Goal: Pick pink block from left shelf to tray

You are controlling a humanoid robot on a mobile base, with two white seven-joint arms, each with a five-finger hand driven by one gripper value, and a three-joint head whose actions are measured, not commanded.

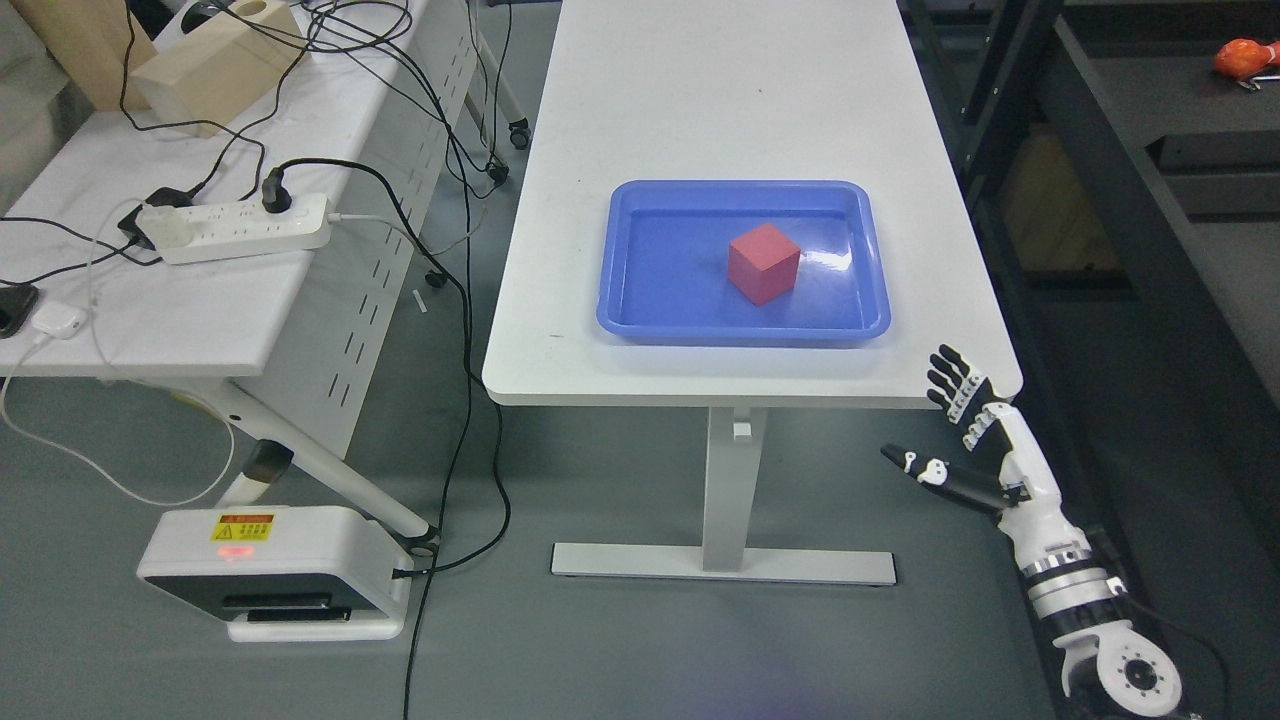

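A pink-red block [763, 262] rests inside the blue tray [640, 300], a little right of the tray's middle, on the white table [720, 110]. My right hand [950, 420] hovers below and in front of the table's near right corner, fingers spread and thumb stretched out to the left, holding nothing. It is well apart from the block and the tray. The left arm does not show.
A dark shelf unit [1150, 180] stands to the right with an orange object [1245, 57] on it. A second white table [150, 300] at left carries a power strip [240, 227], cables and a wooden box [215, 65]. A white floor device [275, 570] sits below it.
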